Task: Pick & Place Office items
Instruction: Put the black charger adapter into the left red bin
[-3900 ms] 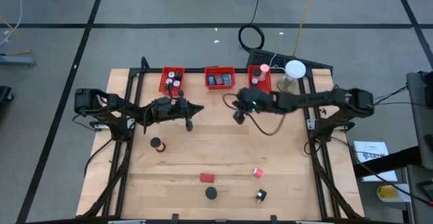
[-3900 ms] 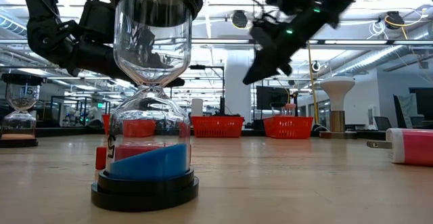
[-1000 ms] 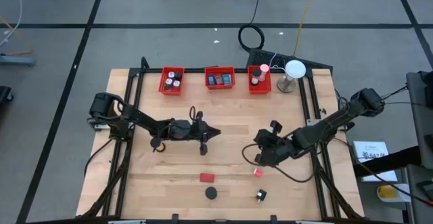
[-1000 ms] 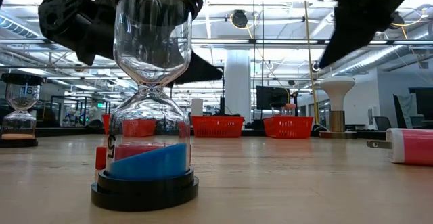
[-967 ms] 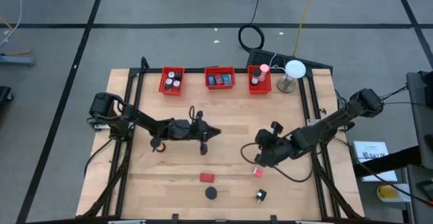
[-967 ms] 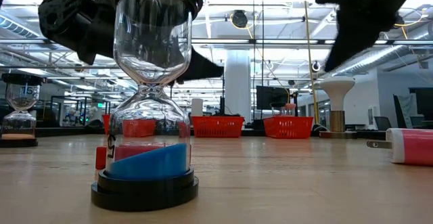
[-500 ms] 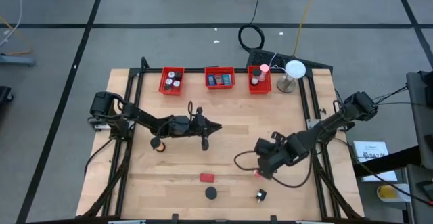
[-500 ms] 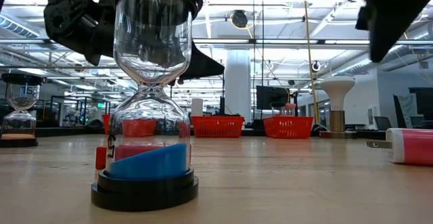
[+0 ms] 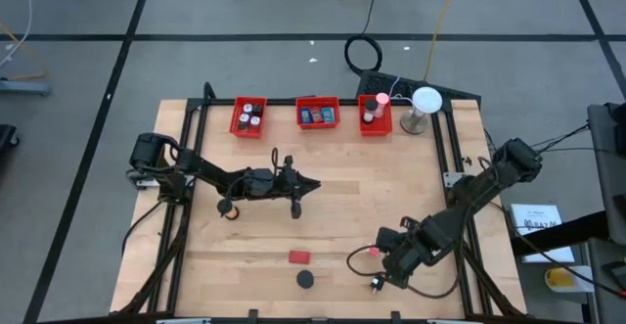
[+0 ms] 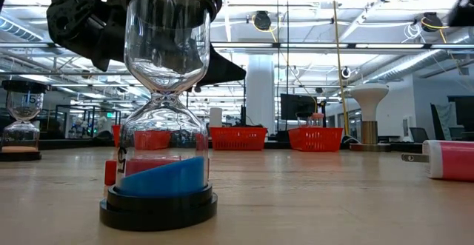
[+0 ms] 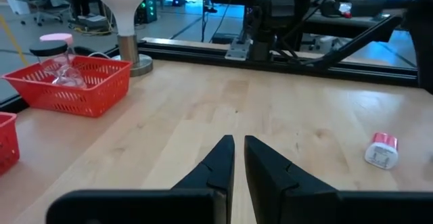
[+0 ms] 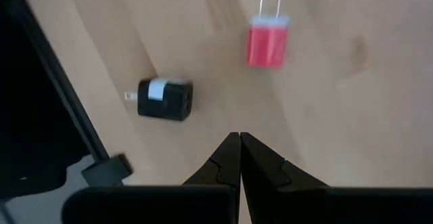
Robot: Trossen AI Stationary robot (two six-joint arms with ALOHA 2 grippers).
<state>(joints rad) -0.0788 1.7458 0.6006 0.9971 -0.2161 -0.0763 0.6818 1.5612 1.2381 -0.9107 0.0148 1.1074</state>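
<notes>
On the near part of the table lie a pink plug adapter [image 12: 268,42], a black plug adapter [image 12: 166,99], a red block [image 9: 298,256] and an hourglass with blue sand [image 10: 159,126], which stands on its black base. My right gripper [image 12: 239,137] hangs shut above the table, pointing steeply down, close to the two adapters and touching neither. My left gripper [image 11: 237,143] hovers level over the table's middle [image 9: 311,183]. Its fingers are together but for a narrow slit, with nothing between them. A second hourglass [image 9: 227,208] stands beside the left arm.
Three red bins [image 9: 248,116] [image 9: 318,113] [image 9: 375,115] line the far edge, each with small items inside. A white round lamp [image 9: 425,101] stands at the far right. The black frame rail [image 12: 40,82] runs close beside the black adapter.
My right gripper has swung toward the table's near edge, from near the red bins to a spot between the two adapters. It has tipped from a slant to point steeply down, and it has stayed shut. Nothing on the table has moved.
</notes>
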